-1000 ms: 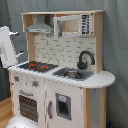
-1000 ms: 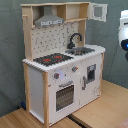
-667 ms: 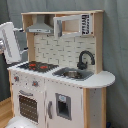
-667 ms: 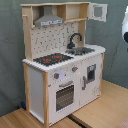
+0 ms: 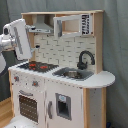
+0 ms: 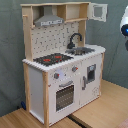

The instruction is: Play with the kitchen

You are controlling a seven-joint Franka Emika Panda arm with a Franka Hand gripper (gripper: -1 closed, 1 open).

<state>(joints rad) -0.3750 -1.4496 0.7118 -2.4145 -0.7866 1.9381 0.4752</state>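
Observation:
The toy kitchen [image 5: 65, 92] [image 6: 37, 82], white and light wood, stands upright in both exterior views. It has a black-red stovetop [image 5: 37, 65] [image 6: 52, 59], a black faucet [image 5: 85, 59] [image 6: 75, 39] over the sink [image 5: 74, 74] [image 6: 82, 50], a grey hood [image 5: 42, 27] [image 6: 49, 20], an oven door [image 5: 29, 106] [image 6: 65, 95] and a small upper cabinet [image 5: 72, 24] [image 6: 98, 12]. My gripper [image 5: 27, 42] hangs at the kitchen's left side in the first exterior view, above the stovetop's outer edge and below the hood. In the second exterior view only a white arm part [image 6: 124, 27] shows at the right edge.
A grey curtain [image 6: 10, 60] hangs behind the kitchen. The kitchen stands on a wooden surface [image 6: 100, 107] with a seam running across it. A rounded counter end [image 5: 102, 79] juts out beside the sink. The cabinet door [image 6: 98, 12] stands ajar.
The arm has moved toward the kitchen's stove side and risen a little; in the second exterior view its visible part has climbed along the right edge. The kitchen itself has not moved.

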